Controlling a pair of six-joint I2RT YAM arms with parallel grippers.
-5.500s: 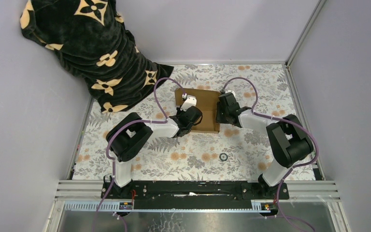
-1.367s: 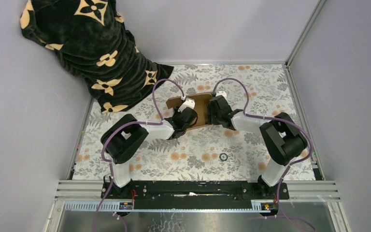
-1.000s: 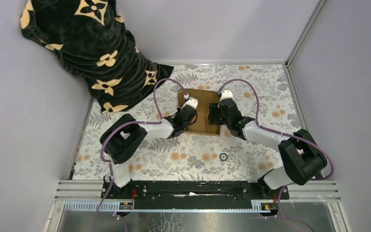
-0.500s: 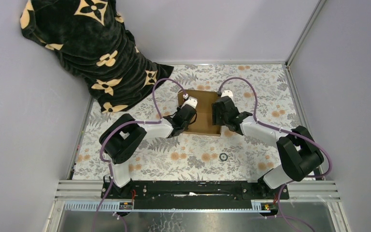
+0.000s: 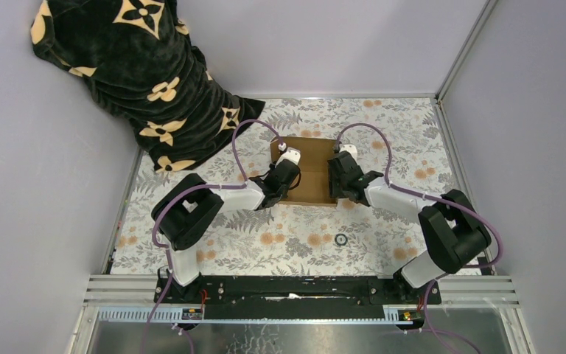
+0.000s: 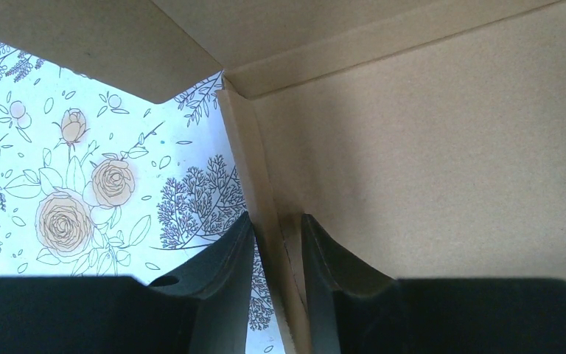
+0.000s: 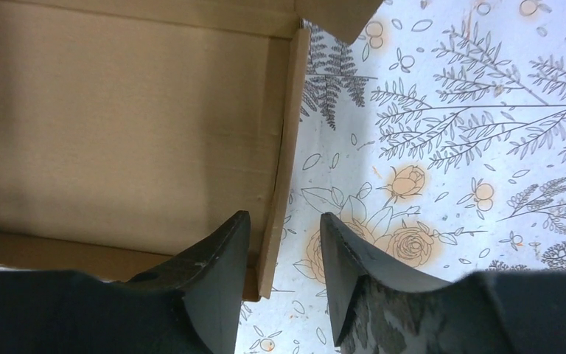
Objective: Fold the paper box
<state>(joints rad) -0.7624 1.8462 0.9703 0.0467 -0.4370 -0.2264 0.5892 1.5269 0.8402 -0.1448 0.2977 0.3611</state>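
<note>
The paper box [image 5: 311, 175] is brown cardboard lying on the flowered table, with its side walls folded up. In the left wrist view my left gripper [image 6: 276, 237] is partly open around the box's [image 6: 427, 147] raised left wall, one finger outside and one inside. My right gripper [image 7: 284, 243] straddles the right wall of the box [image 7: 118, 125]. Its inner finger is close against the wall, and a gap remains between the wall and the outer finger [image 7: 343, 258], so it is open. From above, the left gripper [image 5: 286, 166] and right gripper [image 5: 341, 168] flank the box.
A black blanket [image 5: 140, 74] with beige flowers is heaped at the far left corner. A small black ring [image 5: 341, 239] lies on the table near the front of the box. Grey walls and a metal rail [image 5: 457, 162] bound the table.
The right gripper's jaws have widened around the box's right wall and its arm has drawn in slightly. The left gripper has opened partly. The box has barely moved over the last second.
</note>
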